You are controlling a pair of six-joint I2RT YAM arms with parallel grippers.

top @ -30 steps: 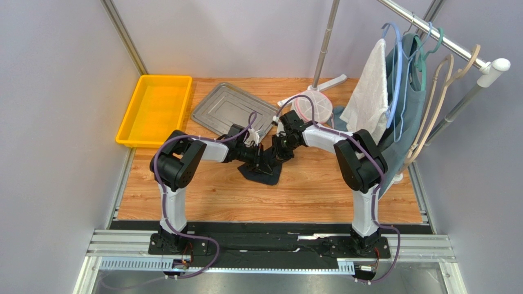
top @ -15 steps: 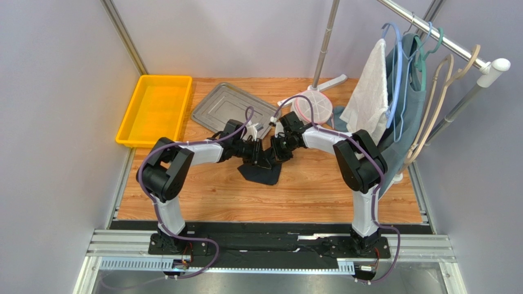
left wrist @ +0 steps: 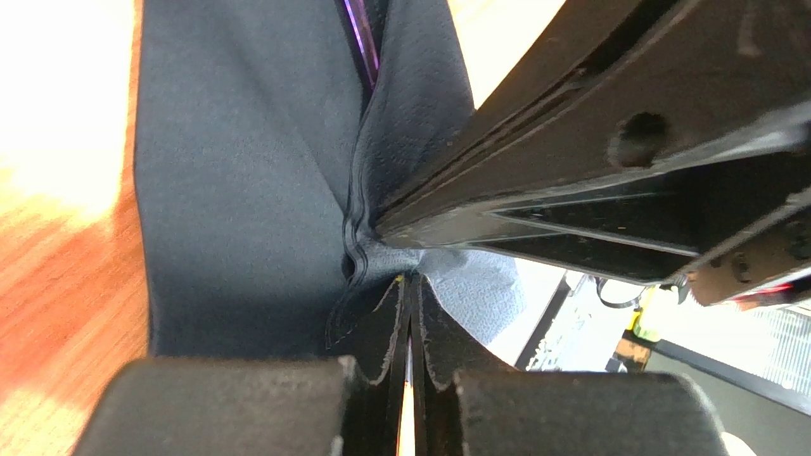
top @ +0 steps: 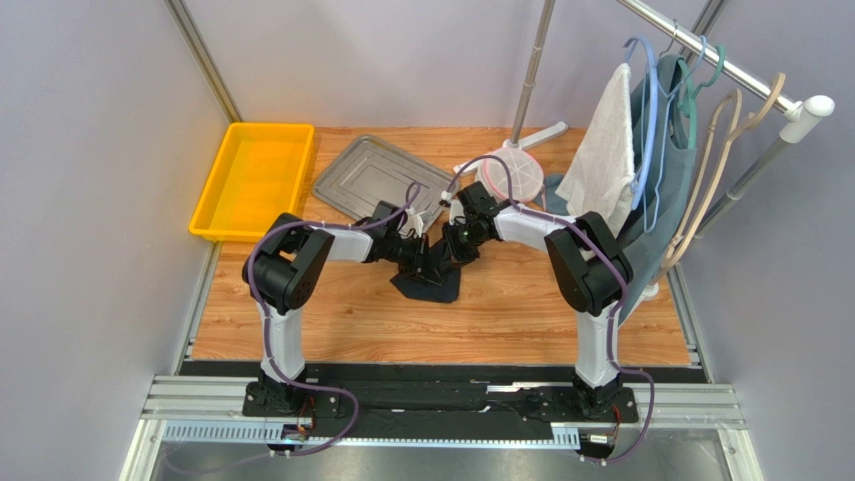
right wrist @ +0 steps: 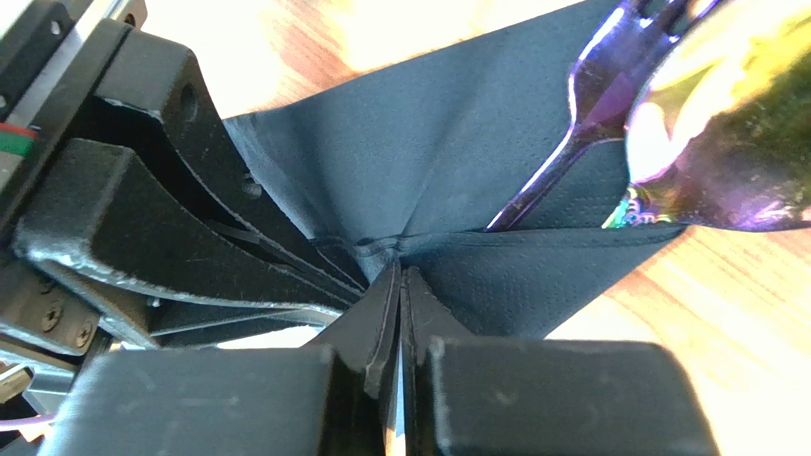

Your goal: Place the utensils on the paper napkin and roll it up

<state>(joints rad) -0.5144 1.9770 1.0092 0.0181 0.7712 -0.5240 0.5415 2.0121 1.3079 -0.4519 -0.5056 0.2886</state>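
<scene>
Change, left arm: half a second ago its elbow had swung out toward the left of the frame; now we see it back in, with the left gripper (left wrist: pixel 410 290) on the cloth at centre frame.
Change, right arm: none that we can see; it has held its pose beside the left one.
Change, sheet: the thin square black paper napkin (top: pixel 429 288) sits at the same centre spot, folded over but not yet a narrow roll.
Meaning: we read this as a re-grip partway through rolling. The utensils are already on the sheet, and the roll itself remains to be made.
Left gripper state: fingers pressed together, pinching a raised fold of the napkin.
Right gripper (right wrist: pixel 400 280) state: fingers pressed together, pinching the same crease from the other side, nearly touching the left one.
Utensils, place: the thin purple fork (right wrist: pixel 581 104) and the gold-bowled shiny spoon (right wrist: pixel 723 152) lie in the fold, their heads sticking out at upper right of the right wrist view.
Count, left to right: one yellow plastic bin (top: pixel 251 180), one grey metal tray (top: pixel 376 180), one napkin, one fork, one spoon, one white towel (top: pixel 602 150).
</scene>
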